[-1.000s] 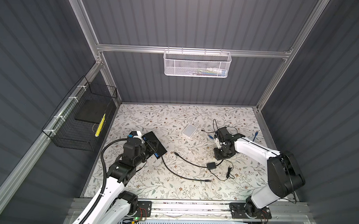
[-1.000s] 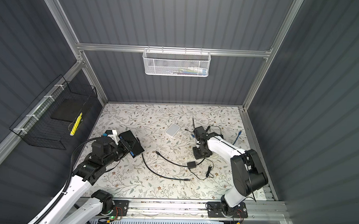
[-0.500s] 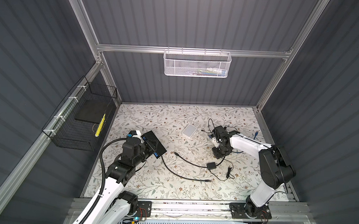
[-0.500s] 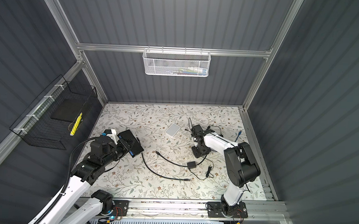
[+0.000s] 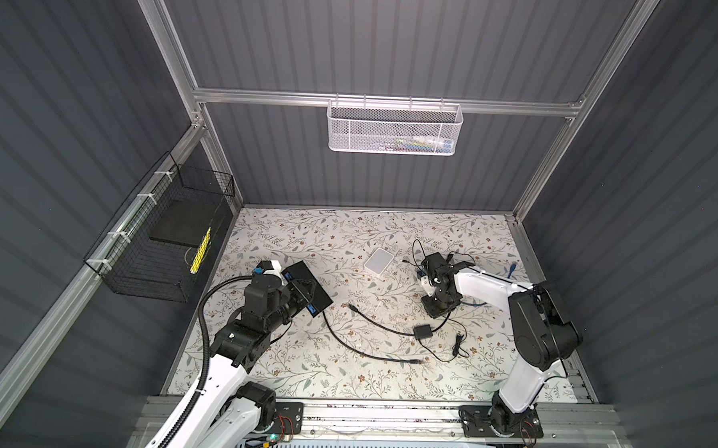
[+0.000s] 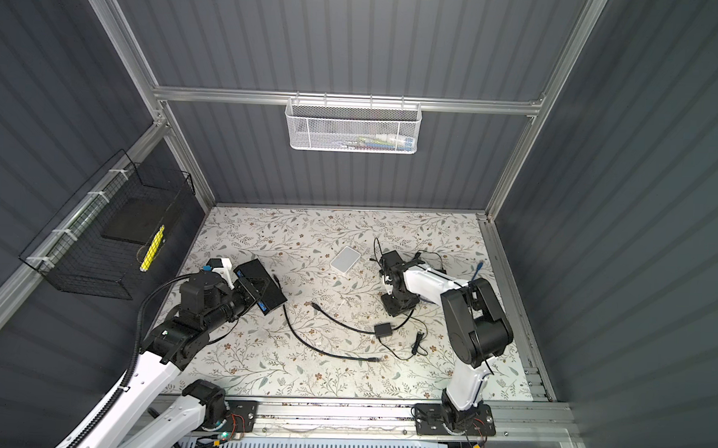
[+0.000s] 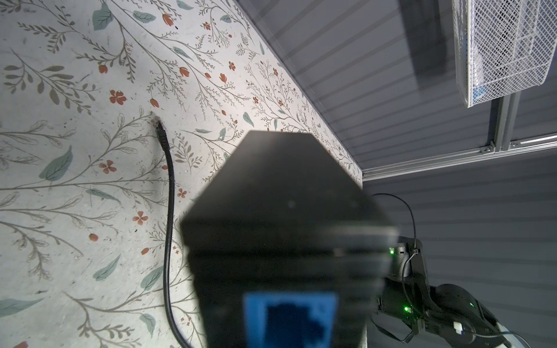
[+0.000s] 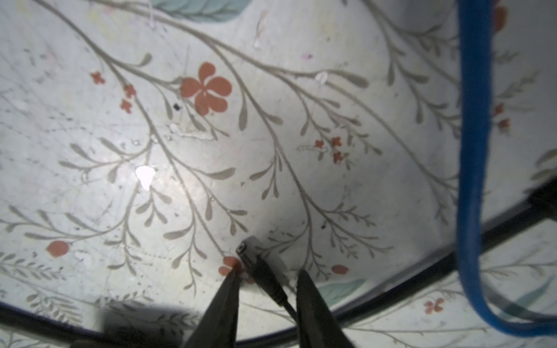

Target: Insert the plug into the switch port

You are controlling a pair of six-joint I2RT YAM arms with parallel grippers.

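Plug point(image 8: 254, 260) (tip outward) lies lengthwise between right end effector point(image 8: 268, 270) fingers point(image 8: 221, 304).

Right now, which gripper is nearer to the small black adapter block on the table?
Right. The right gripper stands close behind the adapter block; the left gripper, holding the black switch, is far away on the opposite side.

Matt black plastic switch point(image 7: 286, 195); scuffed, faintly glossy floral table sheet point(image 5: 307, 235); white metal mesh basket point(image 5: 378, 134); brushed aluminium rail point(image 5: 271, 97).
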